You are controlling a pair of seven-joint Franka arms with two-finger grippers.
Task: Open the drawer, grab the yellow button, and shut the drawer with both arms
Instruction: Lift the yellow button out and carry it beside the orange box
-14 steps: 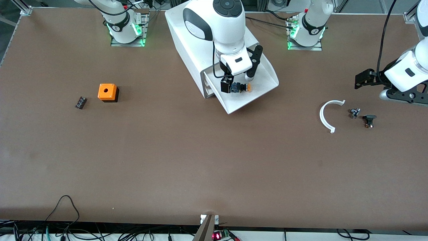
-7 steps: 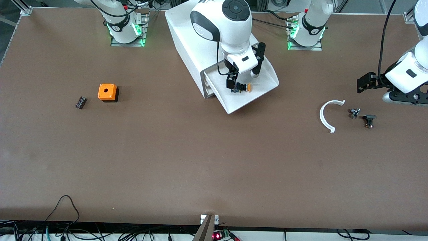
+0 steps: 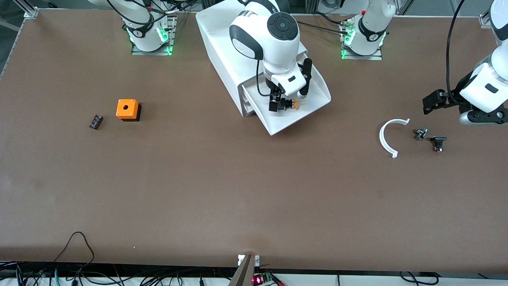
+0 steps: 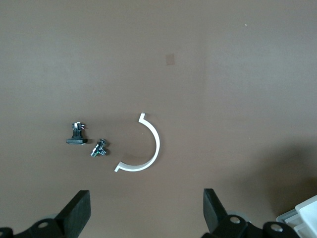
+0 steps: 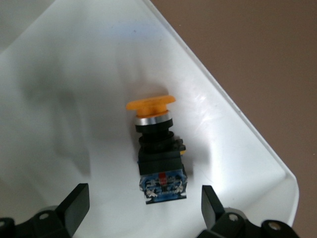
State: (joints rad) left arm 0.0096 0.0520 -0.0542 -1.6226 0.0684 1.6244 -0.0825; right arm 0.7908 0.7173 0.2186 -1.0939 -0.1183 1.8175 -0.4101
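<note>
The top drawer (image 3: 317,104) of the white cabinet (image 3: 222,47) is pulled out toward the front camera. The button (image 3: 287,104) lies on its side in the drawer, with its orange cap toward the left arm's end. In the right wrist view the button (image 5: 156,148) lies on the drawer floor (image 5: 74,99). My right gripper (image 3: 288,97) is open, low over the drawer, with a finger on each side of the button's blue end (image 5: 163,186). My left gripper (image 3: 431,100) is open and empty, up over the table at the left arm's end.
An orange cube with a hole (image 3: 127,109) and a small black ribbed block (image 3: 95,121) sit toward the right arm's end. A white curved strip (image 3: 387,137), a small metal part (image 3: 420,134) and a black part (image 3: 438,143) lie near my left gripper.
My right gripper has come down into the drawer, closer around the button. My left arm has shifted slightly. The button and drawer have not moved.
</note>
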